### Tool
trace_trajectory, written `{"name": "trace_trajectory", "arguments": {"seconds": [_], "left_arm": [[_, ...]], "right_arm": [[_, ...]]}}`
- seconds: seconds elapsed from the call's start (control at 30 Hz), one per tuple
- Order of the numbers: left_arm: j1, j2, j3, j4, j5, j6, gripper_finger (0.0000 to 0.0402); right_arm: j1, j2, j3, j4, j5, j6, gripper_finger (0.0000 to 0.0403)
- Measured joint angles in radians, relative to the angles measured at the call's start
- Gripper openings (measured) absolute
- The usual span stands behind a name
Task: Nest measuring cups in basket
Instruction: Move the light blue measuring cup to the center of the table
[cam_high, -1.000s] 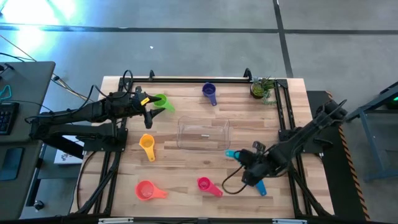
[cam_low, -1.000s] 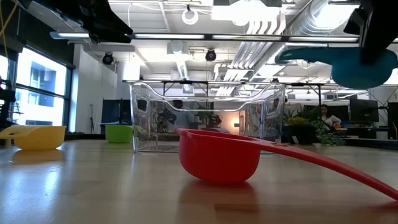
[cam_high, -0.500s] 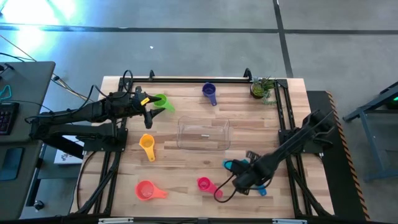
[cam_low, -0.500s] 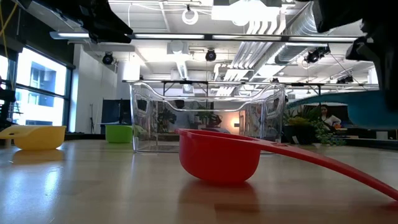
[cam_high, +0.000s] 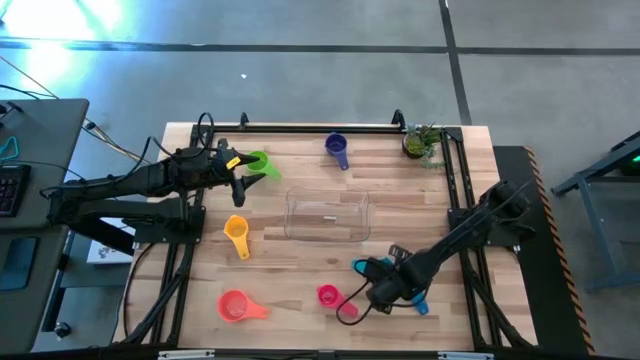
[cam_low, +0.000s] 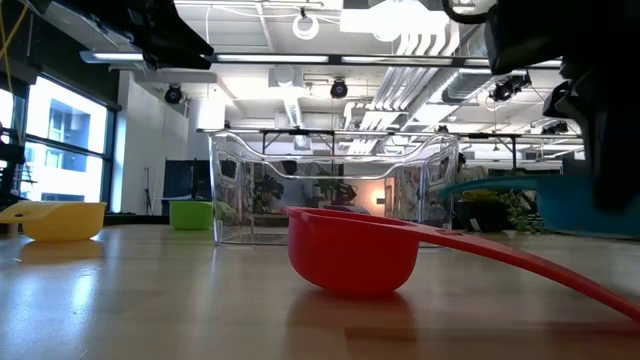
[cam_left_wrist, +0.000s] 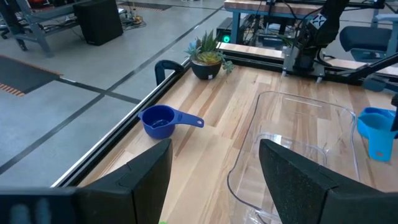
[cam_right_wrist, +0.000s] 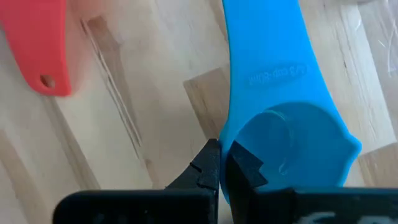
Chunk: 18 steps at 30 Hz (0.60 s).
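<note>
My right gripper (cam_high: 370, 278) is near the table's near right part, shut on the teal cup (cam_high: 358, 266), which sits low over the wood in the low view (cam_low: 575, 205). The magenta cup (cam_high: 328, 295) lies just to its left and the blue cup (cam_high: 418, 304) shows partly under the right arm. My left gripper (cam_left_wrist: 214, 180) is open beside the green cup (cam_high: 257, 163) at the far left and touches nothing. The clear basket (cam_high: 328, 217) stands mid-table. The purple cup (cam_high: 337, 149), orange-yellow cup (cam_high: 236, 232) and coral cup (cam_high: 234, 305) lie on the wood. My right gripper pinches the teal cup's bowl at its rim (cam_right_wrist: 233, 146), one finger (cam_right_wrist: 208, 163) outside and the other over the bowl's inside. The handle (cam_right_wrist: 267, 62) points away from the fingers. Whether the bowl's bottom touches the table, I cannot tell.
A small potted plant (cam_high: 422, 141) stands at the far right corner. A dark rail (cam_high: 320, 127) runs along the far edge, with frame bars down both sides. Bare wood lies between the basket and the near-edge cups.
My right gripper has carried the teal cup down from well above the table to just over the wood. It has also moved toward the near edge and to the left, ending close beside the magenta cup. It stays shut on the cup.
</note>
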Motion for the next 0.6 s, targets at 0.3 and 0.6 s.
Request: {"name": "trace_trajectory", "arguments": {"seconds": [0.3, 0.6], "left_arm": [[0.0, 0.0, 0.0, 0.0, 0.0, 0.0, 0.0232], [0.0, 0.0, 0.0, 0.0, 0.0, 0.0, 0.0232]], "right_arm": [[-0.006, 0.0, 0.0, 0.015, 0.0, 0.001, 0.0016], [-0.048, 0.0, 0.0, 0.011, -0.034, -0.068, 0.0016]]}}
